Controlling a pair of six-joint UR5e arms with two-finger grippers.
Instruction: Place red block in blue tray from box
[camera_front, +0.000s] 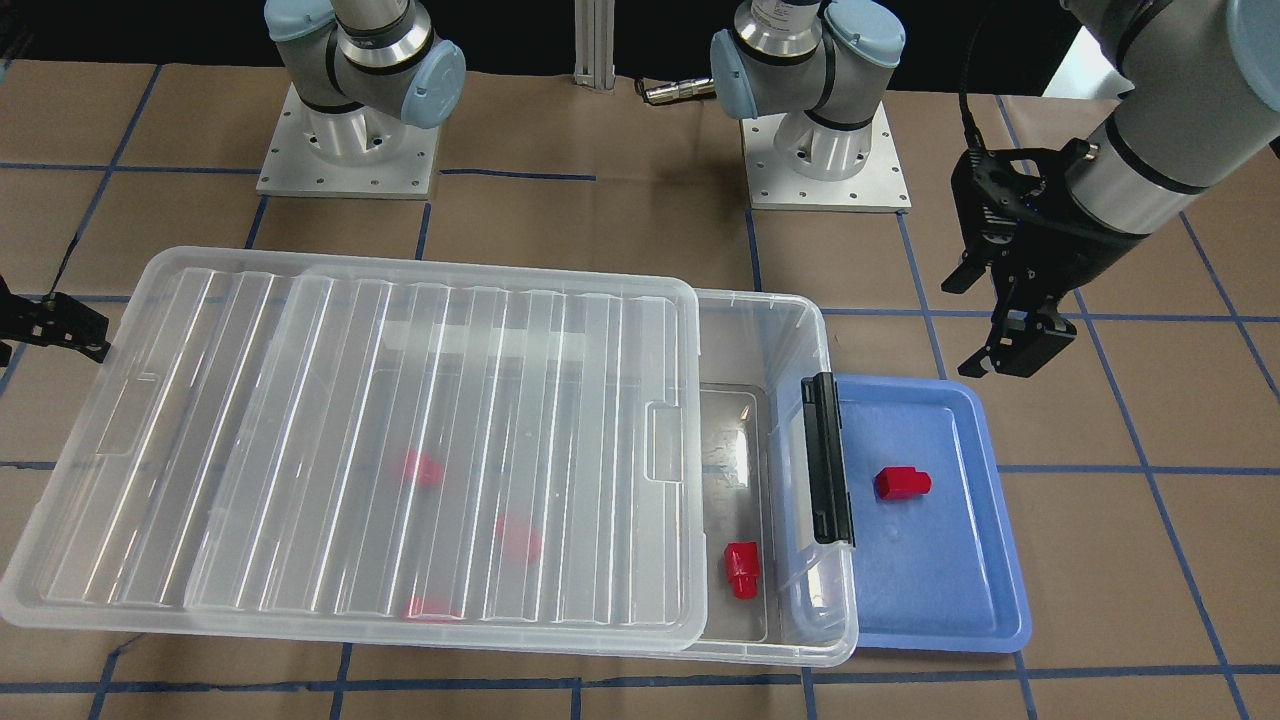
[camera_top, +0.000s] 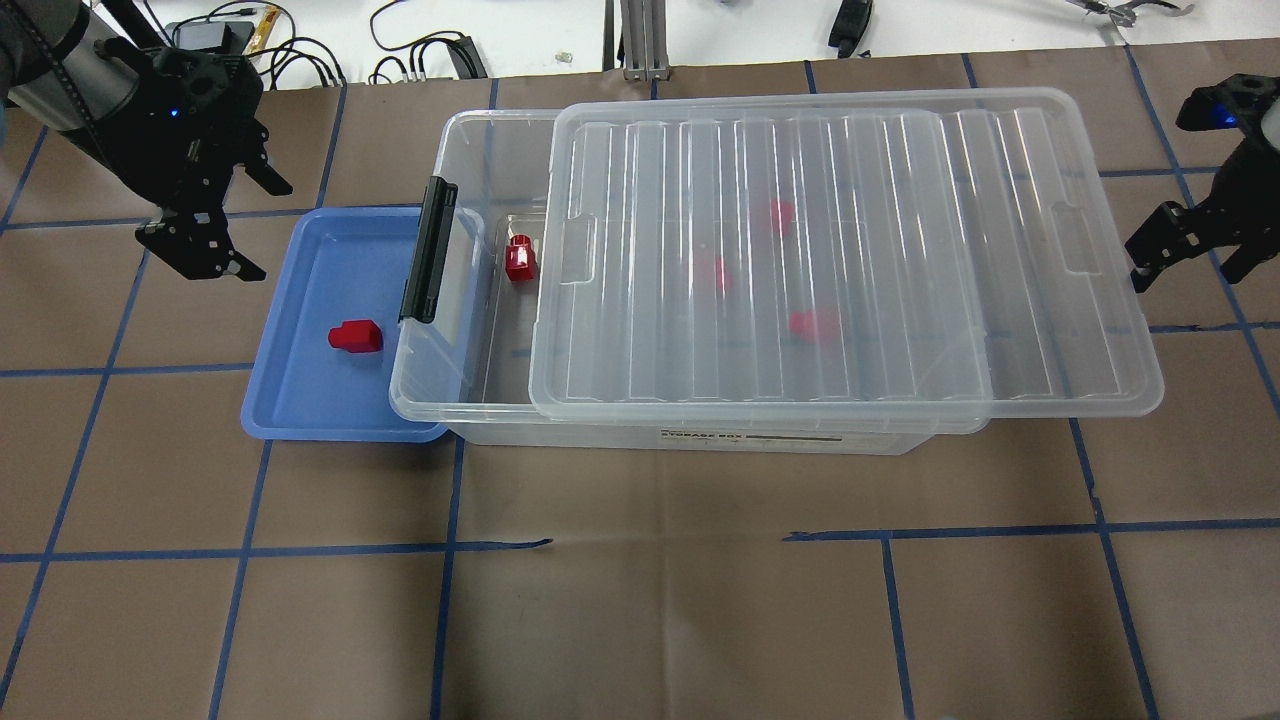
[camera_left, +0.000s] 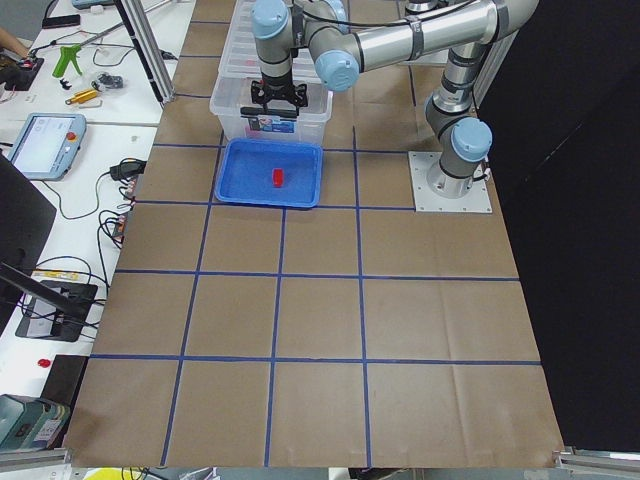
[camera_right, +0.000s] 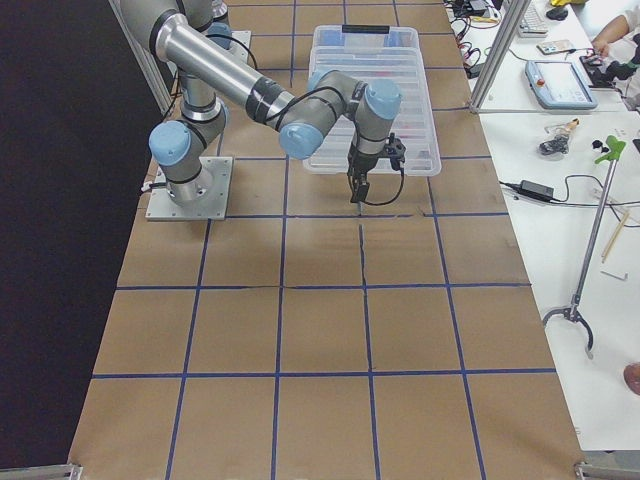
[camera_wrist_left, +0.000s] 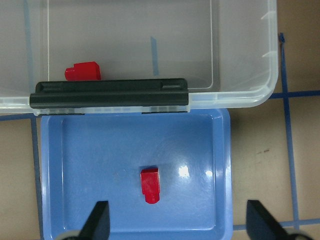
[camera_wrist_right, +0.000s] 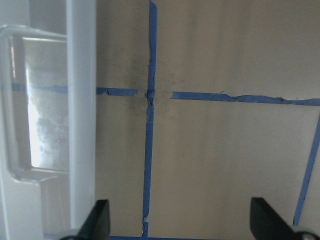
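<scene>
One red block lies in the blue tray, also seen in the left wrist view. The tray butts against the latch end of the clear box. The ribbed lid is slid aside. A second red block lies in the uncovered end, and three more show blurred under the lid. My left gripper is open and empty, raised above the tray's outer edge. My right gripper is open and empty, just past the lid's far end.
The table is brown paper with a blue tape grid. The lid overhangs the box on the right arm's side. Both arm bases stand behind the box. A bench with tools and cables runs along the table's front side.
</scene>
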